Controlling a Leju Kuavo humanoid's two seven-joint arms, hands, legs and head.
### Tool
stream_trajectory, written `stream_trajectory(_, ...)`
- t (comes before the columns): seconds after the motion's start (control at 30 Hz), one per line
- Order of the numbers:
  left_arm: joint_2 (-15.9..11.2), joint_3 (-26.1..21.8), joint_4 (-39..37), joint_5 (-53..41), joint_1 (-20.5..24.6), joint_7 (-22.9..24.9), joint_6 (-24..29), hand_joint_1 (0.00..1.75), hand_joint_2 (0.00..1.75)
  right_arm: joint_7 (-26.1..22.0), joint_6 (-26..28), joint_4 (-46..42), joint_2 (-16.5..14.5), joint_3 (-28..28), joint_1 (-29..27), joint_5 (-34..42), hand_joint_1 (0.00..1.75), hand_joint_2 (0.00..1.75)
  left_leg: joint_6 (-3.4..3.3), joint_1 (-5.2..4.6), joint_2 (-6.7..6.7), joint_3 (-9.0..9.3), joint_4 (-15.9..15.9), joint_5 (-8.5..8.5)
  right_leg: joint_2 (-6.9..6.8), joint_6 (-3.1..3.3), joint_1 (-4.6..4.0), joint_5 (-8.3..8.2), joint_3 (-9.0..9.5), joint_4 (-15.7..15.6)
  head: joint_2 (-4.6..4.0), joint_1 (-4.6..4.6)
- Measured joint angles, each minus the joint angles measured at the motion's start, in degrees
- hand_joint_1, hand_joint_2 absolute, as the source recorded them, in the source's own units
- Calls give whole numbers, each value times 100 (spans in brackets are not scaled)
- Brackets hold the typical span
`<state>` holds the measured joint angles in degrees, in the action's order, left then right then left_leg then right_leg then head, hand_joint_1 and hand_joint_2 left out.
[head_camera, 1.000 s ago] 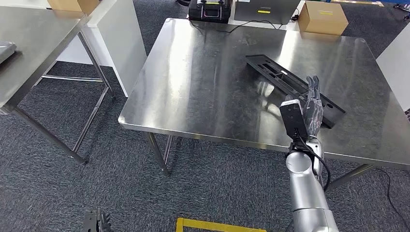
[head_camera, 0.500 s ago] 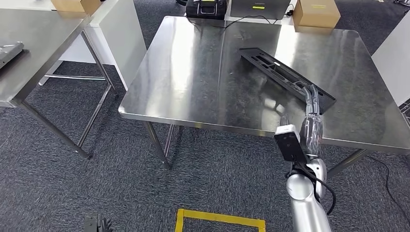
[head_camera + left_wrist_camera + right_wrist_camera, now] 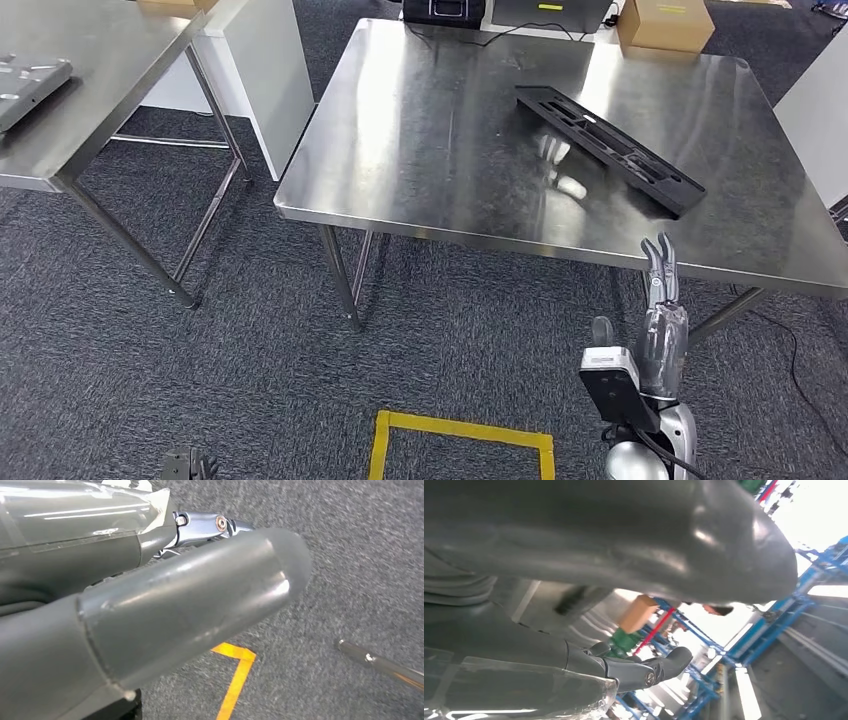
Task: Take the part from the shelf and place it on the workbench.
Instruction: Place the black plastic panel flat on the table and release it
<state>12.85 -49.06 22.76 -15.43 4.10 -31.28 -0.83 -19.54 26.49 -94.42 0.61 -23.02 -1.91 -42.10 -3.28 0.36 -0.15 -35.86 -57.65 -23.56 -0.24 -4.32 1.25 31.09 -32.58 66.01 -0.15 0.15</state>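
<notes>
The part (image 3: 610, 148), a long black slotted plastic piece, lies flat and slantwise on the right half of the steel workbench (image 3: 440, 150). My right hand (image 3: 660, 330) hangs in front of and below the bench's front edge, fingers straight and apart, holding nothing. It is well clear of the part. The right wrist view has its thumb (image 3: 624, 545) close up with nothing in the grasp. My left hand (image 3: 188, 466) hangs low at the bottom left, and its thumb (image 3: 150, 605) stands over grey carpet with nothing held.
A second steel table (image 3: 90, 90) stands at the left with a grey metal piece (image 3: 30, 75) on it. A white cabinet (image 3: 265, 70) sits between the tables. Behind the bench are a cardboard box (image 3: 665, 22) and a black device (image 3: 445, 10). Yellow tape (image 3: 460, 440) marks the floor.
My right hand has drawn back from the part and dropped below the bench's front edge. The part stays on the bench. The camera's view has shifted back a little.
</notes>
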Motion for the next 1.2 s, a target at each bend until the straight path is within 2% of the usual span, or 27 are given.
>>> stream_trajectory(0.03,7,-16,11,-1,-4,-1,-4,0,0,-12,8,-32,10,2,-52,19,0,0,26,-9,1,-35,-3,43,1,20,-21,-48,320,-464,0,1)
stream_trajectory(0.07,14,-29,20,-3,-6,-3,-9,0,0,-26,16,-60,17,3,-90,29,0,0,58,-16,5,-50,2,86,3,58,-40,-71,535,-809,0,-3)
stream_trajectory(0.1,20,-43,31,-5,-6,-5,-13,0,0,-40,26,-84,23,4,-115,37,0,0,92,-20,9,-54,6,125,7,104,-58,-61,644,-1013,0,-3)
stream_trajectory(0.13,28,-59,40,-8,-6,-9,-17,0,0,-52,34,-101,27,5,-137,42,0,0,132,-20,14,-55,20,161,11,149,-79,-61,651,-1075,0,-5)
stream_trajectory(0.2,37,-88,51,-11,-13,-13,-21,0,0,-63,48,-124,35,8,-167,47,0,0,211,-3,12,-79,21,174,8,255,-54,-143,572,-1089,0,-6)
stream_trajectory(0.23,40,-97,58,-13,-19,-13,-22,0,0,-64,49,-131,37,8,-177,47,0,0,249,9,8,-121,-57,52,1,325,-35,-199,533,-1102,0,-15)
stream_trajectory(0.27,40,-102,64,-13,-25,-13,-22,0,0,-65,50,-137,39,9,-188,48,0,0,283,17,2,-190,-245,-171,-7,384,-13,-264,485,-1114,0,-24)
stream_trajectory(0.33,42,-108,75,-13,-30,-13,-22,0,0,-66,51,-140,41,9,-214,49,0,0,344,33,-1,-380,-930,-763,-17,447,-11,-376,385,-1109,0,-40)
stream_trajectory(0.37,42,-113,78,-13,-29,-13,-22,0,0,-63,50,-140,42,9,-228,59,0,0,371,37,-1,-454,-1291,-948,-20,446,-16,-430,329,-1101,0,-40)
stream_trajectory(0.4,41,-119,80,-13,-29,-13,-21,0,0,-50,46,-140,43,12,-246,100,0,0,388,41,-1,-461,-1522,-1003,-21,432,-20,-477,271,-1088,0,-41)
stream_trajectory(0.43,40,-128,80,-13,-29,-13,-19,0,0,-27,42,-134,43,28,-272,186,0,0,395,46,0,-366,-1546,-941,-22,418,-20,-516,206,-1068,0,-43)
stream_trajectory(0.47,39,-143,84,-13,-30,-13,-15,0,0,-5,46,-113,42,64,-306,311,0,0,394,54,1,-154,-1334,-805,-23,402,-18,-543,149,-1041,0,-43)
stream_trajectory(0.53,40,-196,104,-10,-28,-12,-7,0,0,23,158,30,31,215,-365,552,0,0,370,67,-3,428,-517,-615,-30,366,-26,-576,53,-970,0,-43)
stream_trajectory(0.57,43,-229,115,-11,-28,-10,-4,0,0,17,275,171,20,329,-377,650,0,0,334,60,-8,630,-197,-579,-36,336,-36,-595,19,-943,0,-38)
stream_trajectory(0.6,46,-266,124,-15,-29,-4,-3,0,0,-2,421,360,-3,475,-374,740,0,0,297,46,-14,727,-14,-587,-39,300,-45,-619,-6,-925,0,-37)
stream_trajectory(0.7,63,-372,130,-62,-31,30,-3,0,0,-175,878,1177,-111,1043,-308,1042,0,0,145,8,-10,666,55,-513,-38,162,-54,-691,-65,-916,0,-36)
stream_trajectory(0.73,71,-402,133,-86,-26,43,-3,0,0,-228,1017,1502,-151,1255,-257,1010,0,0,78,9,-2,627,75,-459,-31,145,-55,-632,-123,-853,0,-33)
stream_trajectory(0.8,84,-448,139,-128,-16,68,-8,0,0,-170,1214,2161,-256,1828,-80,417,0,0,-35,19,19,517,107,-338,-13,176,-37,-285,-330,-419,0,-19)
stream_trajectory(0.87,92,-489,143,-167,-12,90,-17,0,0,74,1285,2958,-396,2711,196,-827,0,0,-70,10,24,372,105,-227,-3,187,-25,129,-569,317,0,1)
stream_trajectory(0.9,100,-507,143,-178,-11,96,-22,0,0,274,1296,3457,-446,3215,368,-1439,0,0,-69,7,26,300,103,-173,-2,154,-19,224,-618,590,0,1)
stream_trajectory(0.93,110,-521,143,-181,-9,101,-22,0,0,544,1304,4031,-468,3694,537,-1910,0,0,-61,7,20,234,100,-122,-1,98,-11,210,-567,675,0,7)
stream_trajectory(0.97,126,-529,143,-178,-10,105,-22,0,0,847,1306,4594,-469,4124,679,-2197,0,0,-48,8,11,176,97,-74,-1,36,-4,112,-404,537,0,14)
stream_trajectory(1.03,159,-542,145,-163,-11,112,-21,0,0,1347,1302,5561,-466,4792,872,-2469,0,0,3,1,-3,85,89,8,-1,-33,14,-97,162,-250,0,25)
stream_trajectory(1.07,176,-549,150,-154,-11,115,-21,0,0,1496,1292,5933,-470,5024,939,-2533,0,0,41,-7,0,51,84,47,12,-21,5,-132,422,-654,0,23)
stream_trajectory(1.1,190,-556,158,-146,-10,116,-20,0,0,1632,1257,6275,-481,5214,991,-2582,0,0,81,-18,9,29,80,86,22,9,-5,-131,574,-942,0,16)
stream_trajectory(1.13,203,-562,169,-140,-11,116,-21,0,0,1794,1182,6578,-495,5370,1028,-2620,0,0,118,-28,18,16,76,122,32,47,-19,-109,633,-1088,0,5)
stream_trajectory(1.2,242,-569,198,-143,-31,110,-23,0,0,2174,918,7067,-521,5620,1026,-2667,0,0,180,-17,24,2,67,164,31,129,-11,-145,564,-1103,0,-17)
